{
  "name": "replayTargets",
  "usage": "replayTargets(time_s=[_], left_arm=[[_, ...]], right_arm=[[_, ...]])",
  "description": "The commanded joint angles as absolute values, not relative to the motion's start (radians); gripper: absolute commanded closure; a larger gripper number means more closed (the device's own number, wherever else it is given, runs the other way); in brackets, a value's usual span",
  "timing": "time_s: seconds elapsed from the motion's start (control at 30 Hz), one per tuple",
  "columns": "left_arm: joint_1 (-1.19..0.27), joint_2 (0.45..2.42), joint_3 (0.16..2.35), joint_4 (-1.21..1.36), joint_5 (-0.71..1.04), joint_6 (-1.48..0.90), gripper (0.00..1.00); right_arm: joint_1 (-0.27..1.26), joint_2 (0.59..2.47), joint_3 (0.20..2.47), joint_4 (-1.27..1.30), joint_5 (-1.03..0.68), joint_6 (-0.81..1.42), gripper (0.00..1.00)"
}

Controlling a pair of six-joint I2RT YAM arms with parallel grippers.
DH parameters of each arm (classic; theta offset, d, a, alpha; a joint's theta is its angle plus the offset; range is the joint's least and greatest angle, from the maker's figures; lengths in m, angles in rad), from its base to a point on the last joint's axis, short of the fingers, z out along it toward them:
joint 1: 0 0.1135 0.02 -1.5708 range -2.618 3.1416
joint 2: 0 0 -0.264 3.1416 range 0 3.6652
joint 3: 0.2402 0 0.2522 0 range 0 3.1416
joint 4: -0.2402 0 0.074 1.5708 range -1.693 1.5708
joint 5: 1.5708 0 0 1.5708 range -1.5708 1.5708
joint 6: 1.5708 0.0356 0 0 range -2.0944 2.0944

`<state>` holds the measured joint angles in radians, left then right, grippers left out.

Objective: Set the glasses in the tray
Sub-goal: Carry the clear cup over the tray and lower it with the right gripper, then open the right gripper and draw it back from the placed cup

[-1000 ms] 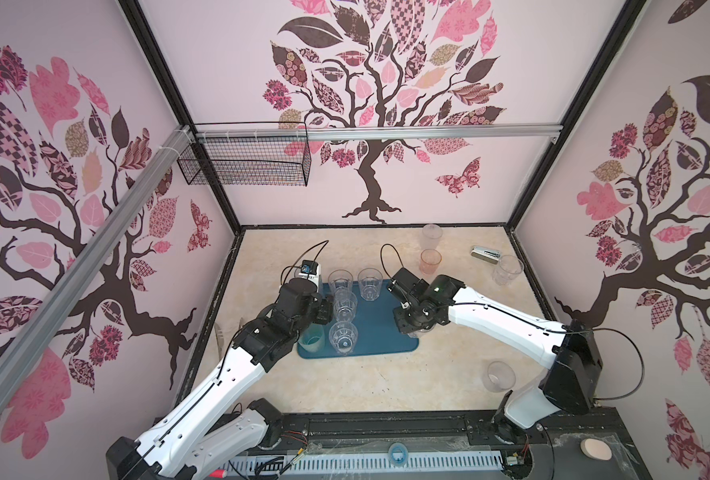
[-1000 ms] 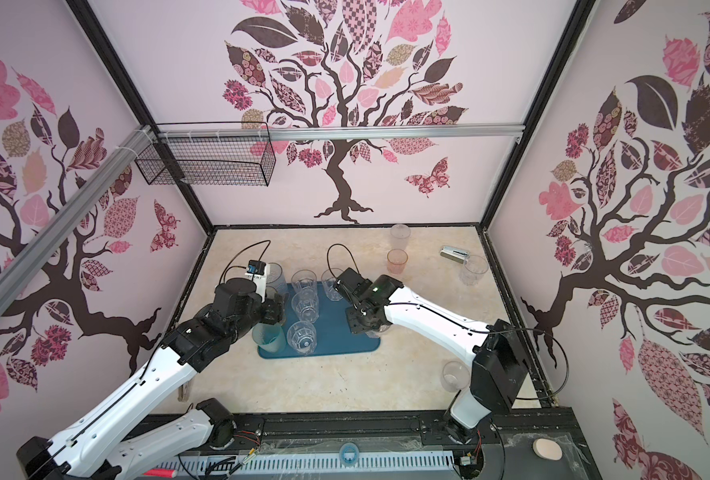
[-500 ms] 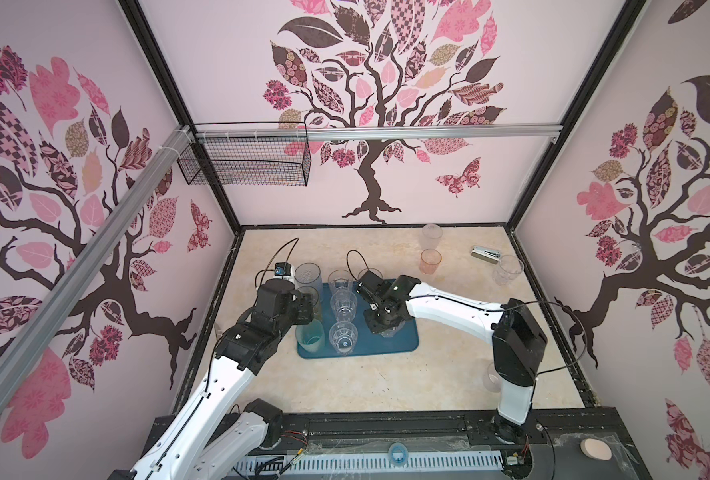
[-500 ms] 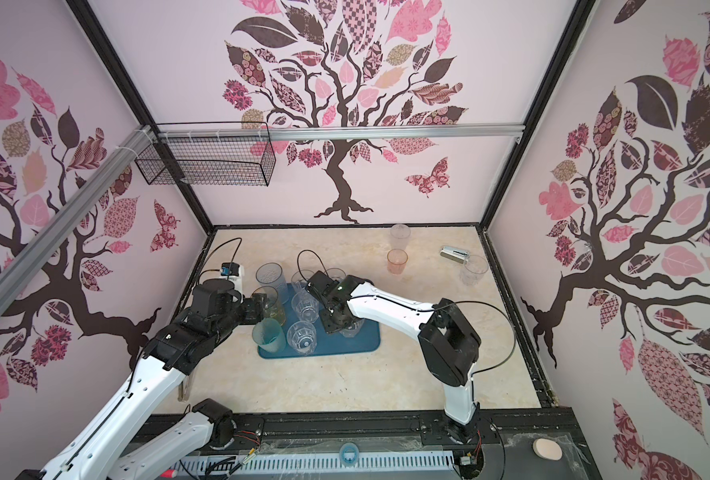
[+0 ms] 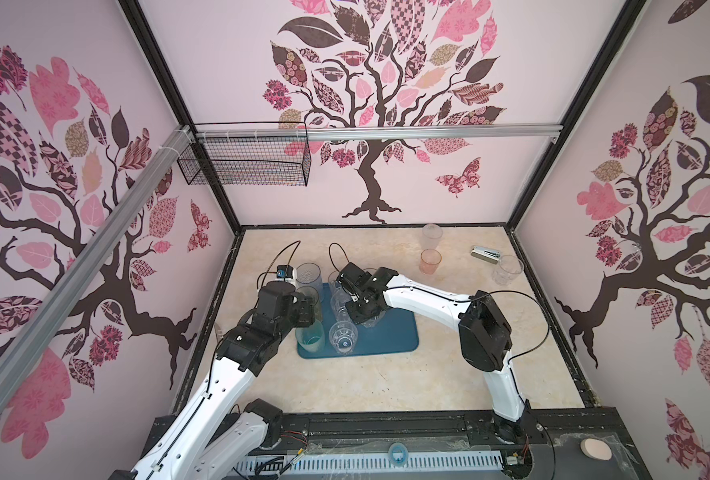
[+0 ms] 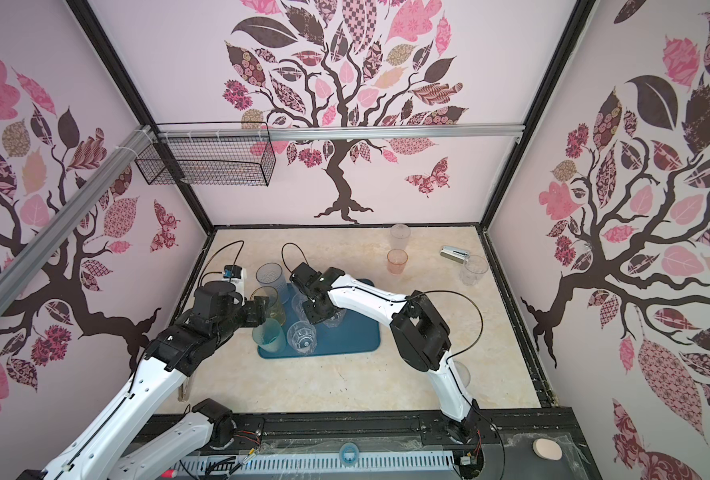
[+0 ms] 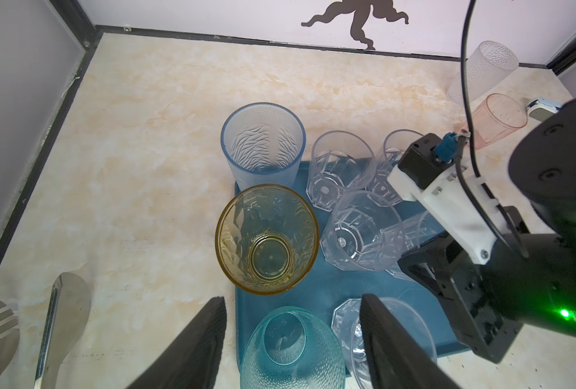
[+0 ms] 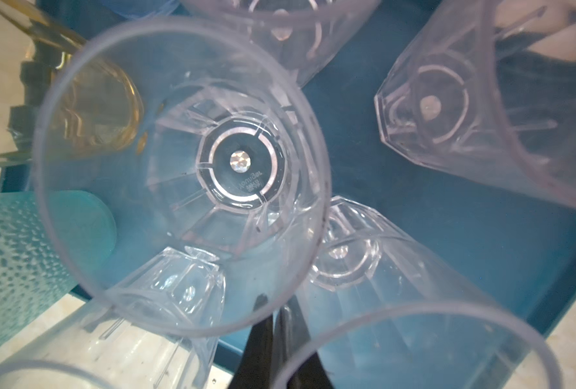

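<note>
Dark teal tray (image 5: 395, 336) set left of centre on the marbled tabletop (image 5: 386, 386). It carries a teal tumbler (image 7: 290, 350) and a yellow tumbler (image 7: 268, 239) along its left edge, with several clear ribbed tumblers (image 7: 342, 168) beside them. A blue-grey tumbler (image 7: 263, 148) stands at the tray's far left corner; whether its base rests on the tray cannot be told. Left gripper (image 7: 292, 299): jaws wide apart above the teal tumbler, flanking it without contact and holding nothing. Right gripper (image 8: 276, 313): fingers drawn together at the rim of one clear tumbler (image 8: 178, 168) mid-tray; whether they pinch its wall cannot be told. Off the tray, well apart at the far right: a frosted tumbler (image 5: 431, 235), a pink tumbler (image 5: 430, 262) just in front of it, and a lone clear glass (image 5: 507, 270) just beside a silver stapler (image 5: 485, 252).
</note>
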<state>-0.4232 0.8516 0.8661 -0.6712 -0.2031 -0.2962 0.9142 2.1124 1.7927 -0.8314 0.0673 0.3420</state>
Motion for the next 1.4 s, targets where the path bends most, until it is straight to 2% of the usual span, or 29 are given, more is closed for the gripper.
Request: replayTargets(time_s=[0.0,0.4,0.47,0.53,0.63,0.77,0.93,1.13,1.27,1.37], left_arm=[[-0.419,0.856,0.834,-0.641,-0.191,-0.296,0.33],[-0.419,0.868,0.831,-0.622,-0.183,-0.3,0.33],[-0.419,0.869,0.831,-0.623,-0.182,-0.302,0.33],[-0.419,0.871,0.833,-0.62,-0.181,-0.301,0.33],[-0.418,0.873,0.834,-0.617,-0.182,-0.298,0.33],[-0.419,0.887,0.836,-0.606,-0.172,-0.301,0.33],[-0.419,0.899,0.846,-0.601,-0.157,-0.308,0.33],[-0.418,0.896,0.857,-0.577,-0.125,-0.281,0.34],[-0.434,0.885,0.853,-0.517,-0.069,-0.263,0.34],[-0.492,0.882,0.85,-0.468,-0.095,-0.234,0.34]], right_arm=[[0.916,2.178,1.831,-0.864,0.095,0.314,0.99],[0.902,2.217,1.883,-0.913,0.153,0.278,0.98],[0.901,2.209,1.884,-0.917,0.145,0.278,0.92],[0.903,2.193,1.889,-0.928,0.144,0.282,0.81],[0.902,2.158,1.907,-0.958,0.153,0.277,0.7],[0.903,2.115,1.902,-0.967,0.162,0.27,0.61],[0.902,2.092,1.927,-1.009,0.175,0.269,0.56],[0.9,1.955,1.923,-1.036,0.211,0.288,0.51],[0.879,1.83,1.833,-1.053,0.241,0.337,0.47],[0.829,1.703,1.691,-1.047,0.254,0.4,0.43]])
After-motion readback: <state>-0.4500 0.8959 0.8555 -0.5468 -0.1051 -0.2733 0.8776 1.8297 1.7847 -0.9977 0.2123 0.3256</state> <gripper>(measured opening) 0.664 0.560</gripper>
